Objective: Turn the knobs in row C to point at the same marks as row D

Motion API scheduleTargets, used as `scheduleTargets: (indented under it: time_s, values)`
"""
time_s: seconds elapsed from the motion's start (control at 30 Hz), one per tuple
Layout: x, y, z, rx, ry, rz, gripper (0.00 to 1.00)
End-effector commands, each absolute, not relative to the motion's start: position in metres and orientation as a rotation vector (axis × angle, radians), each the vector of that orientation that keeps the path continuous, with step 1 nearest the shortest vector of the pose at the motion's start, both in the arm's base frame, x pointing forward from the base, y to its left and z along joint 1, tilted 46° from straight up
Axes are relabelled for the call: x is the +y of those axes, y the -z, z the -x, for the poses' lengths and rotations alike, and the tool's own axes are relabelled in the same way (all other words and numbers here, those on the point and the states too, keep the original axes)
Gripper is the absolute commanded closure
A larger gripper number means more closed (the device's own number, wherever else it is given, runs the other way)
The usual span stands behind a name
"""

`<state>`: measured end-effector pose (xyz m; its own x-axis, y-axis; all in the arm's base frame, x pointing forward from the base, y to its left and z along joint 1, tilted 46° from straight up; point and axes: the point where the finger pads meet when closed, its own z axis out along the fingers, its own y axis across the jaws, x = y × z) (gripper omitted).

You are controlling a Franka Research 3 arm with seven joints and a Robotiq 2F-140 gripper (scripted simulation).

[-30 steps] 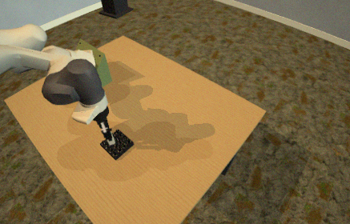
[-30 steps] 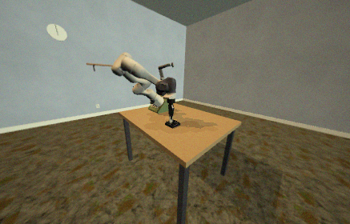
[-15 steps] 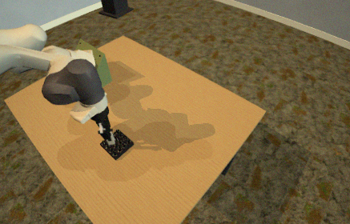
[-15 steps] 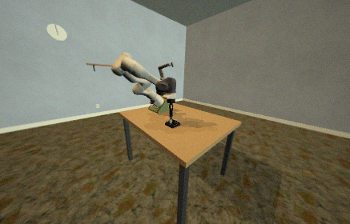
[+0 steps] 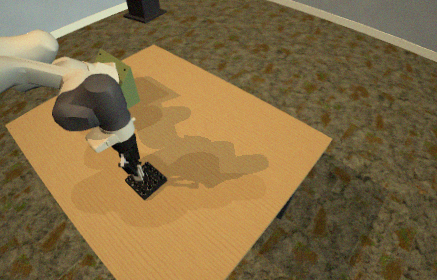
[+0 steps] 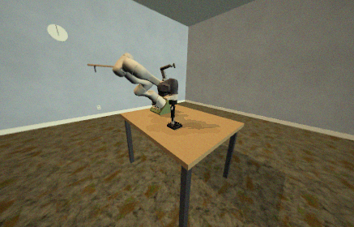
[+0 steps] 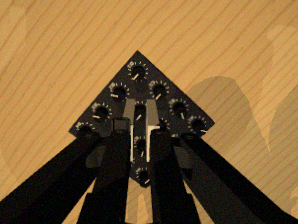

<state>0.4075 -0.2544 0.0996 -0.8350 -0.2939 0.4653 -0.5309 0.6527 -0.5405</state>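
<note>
Wrist view alone resolves single knobs on the knob box (image 7: 143, 90), seen corner-on; top view gives only a dark square (image 5: 146, 180) mid-table (image 5: 230, 150). Gripper (image 7: 143, 137) down on the box, jaws nearly together, pinching a knob (image 7: 139, 112); which one, cannot tell.

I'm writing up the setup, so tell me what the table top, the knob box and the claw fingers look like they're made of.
Table top: looks like light wood or a wood-look laminate, matte, with fine parallel grain lines.
Knob box: black, matte, probably plastic or painted metal; white marks ring its knobs.
Claw fingers: black, dull, plastic or coated metal, with paler inner faces; they are closed on a knob.
</note>
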Motion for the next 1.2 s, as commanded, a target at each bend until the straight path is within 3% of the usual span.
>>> scheduleTargets:
  time_s: [0.0, 1.17]
  values:
    - [-0.2547, -0.0983, -0.4068, -2.618, -1.040, -0.464, 0.95]
    - [-0.2547, -0.0983, -0.4068, -2.793, -1.165, 0.167, 0.95]
